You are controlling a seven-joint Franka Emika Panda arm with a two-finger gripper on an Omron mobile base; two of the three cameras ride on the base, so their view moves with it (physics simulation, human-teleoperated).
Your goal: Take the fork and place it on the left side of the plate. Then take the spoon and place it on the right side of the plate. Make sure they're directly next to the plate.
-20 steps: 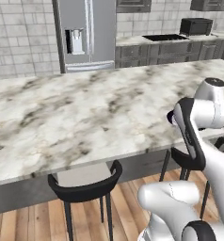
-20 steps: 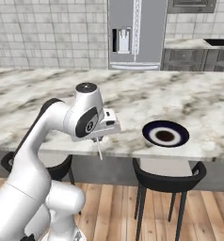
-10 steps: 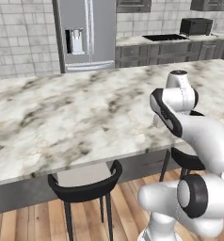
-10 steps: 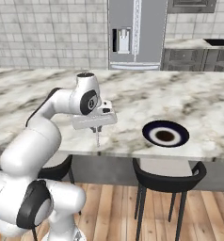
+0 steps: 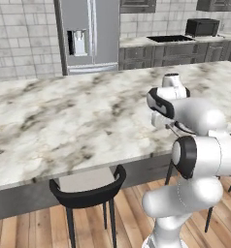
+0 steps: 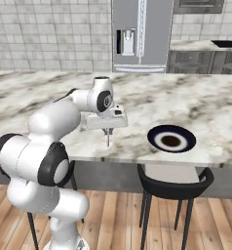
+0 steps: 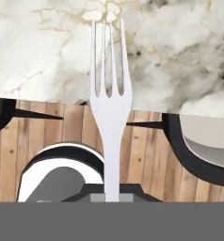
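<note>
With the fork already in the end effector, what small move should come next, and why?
Probably carry it right toward the plate. The end effector is shut on the fork, which is held level, tines forward, at the counter's near edge, well left of the plate, so it isn't yet beside it.

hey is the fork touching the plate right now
Apart. In the right base view the fork is held in the gripper at the counter edge, with bare marble between it and the plate.

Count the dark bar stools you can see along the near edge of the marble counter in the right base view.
2. One stool stands below the plate; part of another shows behind the robot's body. More may be hidden by the robot.
</note>
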